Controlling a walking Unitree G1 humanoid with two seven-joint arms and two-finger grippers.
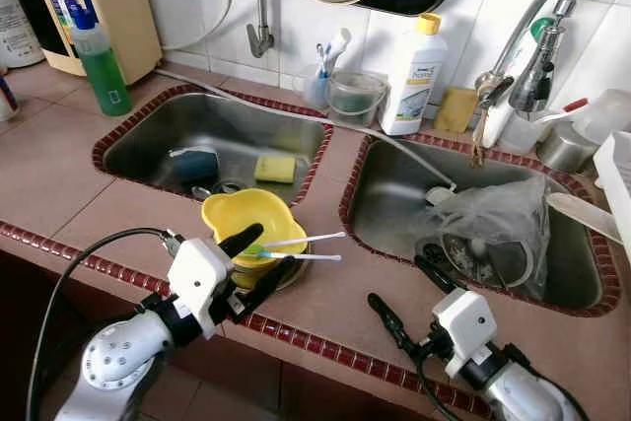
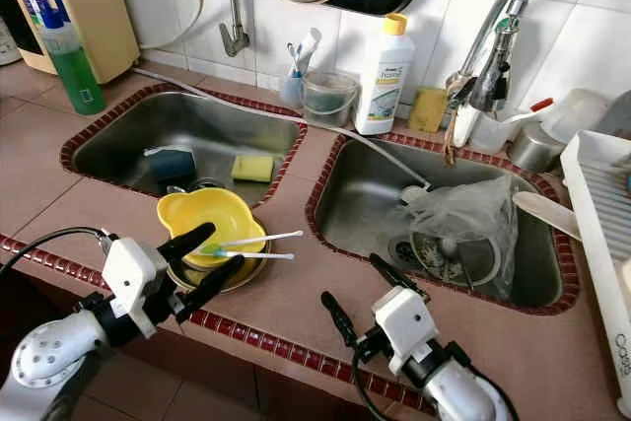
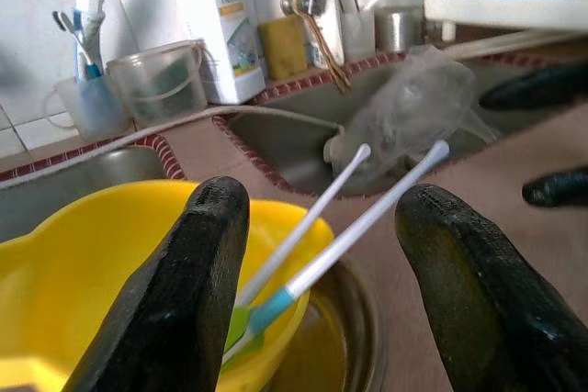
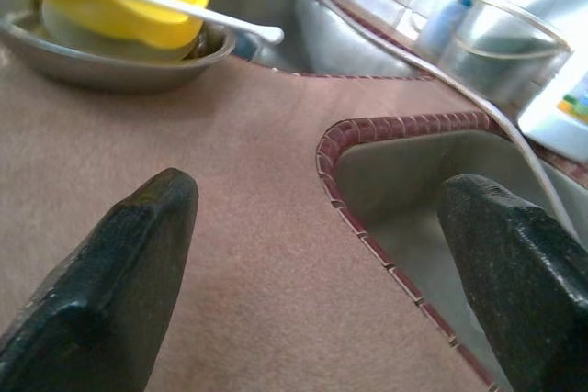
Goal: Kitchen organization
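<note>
Ahead of both grippers, the tiled tabletop (image 1: 89,179) holds two steel sinks, the left sink (image 1: 212,140) beyond the left gripper and the right sink (image 1: 473,234) just beyond the right gripper. The left arm (image 1: 123,357) reaches up and forward from below the tabletop's edge, its left gripper (image 1: 264,255) spread wide, one finger over the rim of the yellow bowl (image 1: 251,219) and the other beside the metal dish (image 2: 212,278) under it. Between those fingers lie two white-handled utensils (image 3: 358,218), resting in the bowl and pointing toward the right gripper. The right arm (image 1: 513,386) angles in low; the right gripper (image 1: 399,293) hovers wide open over bare tabletop, holding nothing.
</note>
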